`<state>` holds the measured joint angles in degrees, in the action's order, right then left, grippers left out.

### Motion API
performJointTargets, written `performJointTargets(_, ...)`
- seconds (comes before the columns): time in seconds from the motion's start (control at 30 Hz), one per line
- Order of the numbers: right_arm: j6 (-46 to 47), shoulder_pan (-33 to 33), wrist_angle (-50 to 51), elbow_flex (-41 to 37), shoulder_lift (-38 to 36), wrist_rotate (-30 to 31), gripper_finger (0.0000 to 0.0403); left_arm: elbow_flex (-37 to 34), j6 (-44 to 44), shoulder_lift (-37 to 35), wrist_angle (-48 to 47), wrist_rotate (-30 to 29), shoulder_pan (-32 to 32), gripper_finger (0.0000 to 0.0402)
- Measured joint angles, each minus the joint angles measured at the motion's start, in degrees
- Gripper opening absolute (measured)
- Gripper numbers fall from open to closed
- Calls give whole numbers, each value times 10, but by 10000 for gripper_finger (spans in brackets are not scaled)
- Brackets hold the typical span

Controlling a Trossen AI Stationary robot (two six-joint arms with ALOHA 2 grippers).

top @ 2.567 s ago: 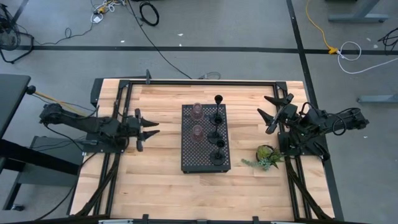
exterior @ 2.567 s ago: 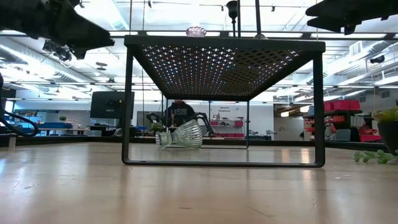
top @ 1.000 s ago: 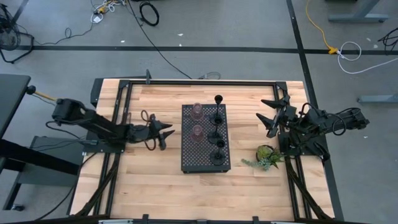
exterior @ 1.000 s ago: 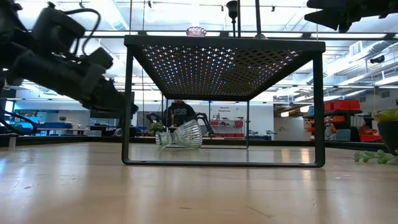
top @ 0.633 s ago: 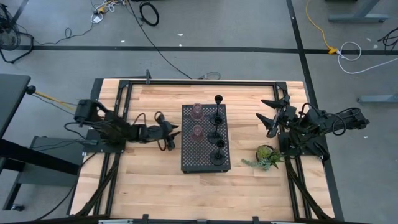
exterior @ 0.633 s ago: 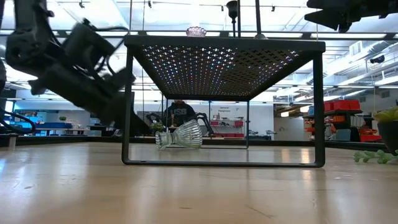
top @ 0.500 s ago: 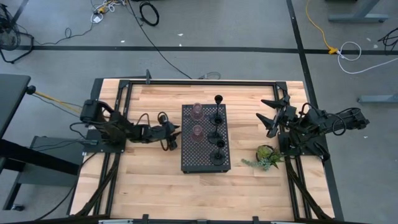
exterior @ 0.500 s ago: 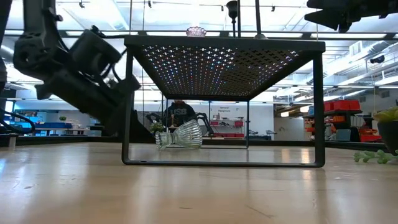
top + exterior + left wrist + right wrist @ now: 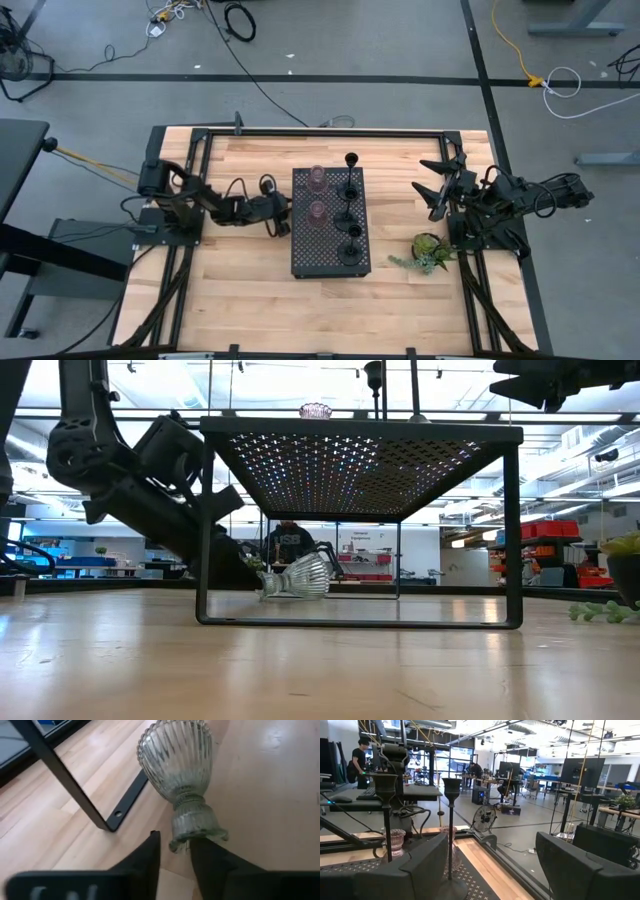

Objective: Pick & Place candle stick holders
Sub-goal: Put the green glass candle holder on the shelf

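A clear ribbed glass holder [image 9: 175, 760] lies on its side on the table under the black perforated tray [image 9: 305, 262]; it also shows in the low view [image 9: 300, 575]. Its foot [image 9: 197, 827] points at my left gripper [image 9: 175, 842], which is low at the tray's left edge [image 9: 283, 213], fingers a little apart. On the tray stand two pinkish glass cups [image 9: 317, 178] and several black stem holders [image 9: 350, 188]. My right gripper [image 9: 440, 185] hovers open, right of the tray. My left gripper comes in slanting down from the table's left, low over the wood. One fingertip [image 9: 202, 851] stands right at the rim of the lying glass's foot [image 9: 176, 844]. I cannot tell whether it touches the foot.
The tray stands on thin black legs [image 9: 65, 775] with a foot bar on the wood. A green plant sprig [image 9: 430, 250] lies at the right near my right arm. Bare wood lies in front of the tray [image 9: 300, 310]. People stand in the room beyond.
My left gripper has gone toward the table's right edge and down, reaching the tray's left edge and the lying glass beneath it. My right arm has kept still.
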<state>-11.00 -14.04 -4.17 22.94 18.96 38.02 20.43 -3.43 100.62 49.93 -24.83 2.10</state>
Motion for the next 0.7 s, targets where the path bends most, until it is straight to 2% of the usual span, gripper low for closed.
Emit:
performJointTargets(0.13,0,0,0,0,0,0,299,0,-5,0,-1,35,14,27)
performJointTargets(0.17,-2,0,0,0,0,0,299,0,-8,0,-1,43,18,17)
performJointTargets(0.3,-4,0,0,0,0,0,299,-2,-21,0,-5,66,24,10)
performJointTargets(0.47,-4,0,0,0,0,0,299,-3,-43,-1,-14,69,13,9)
performJointTargets(0.7,-4,0,0,0,0,0,299,-3,-73,-15,-35,66,-43,9)
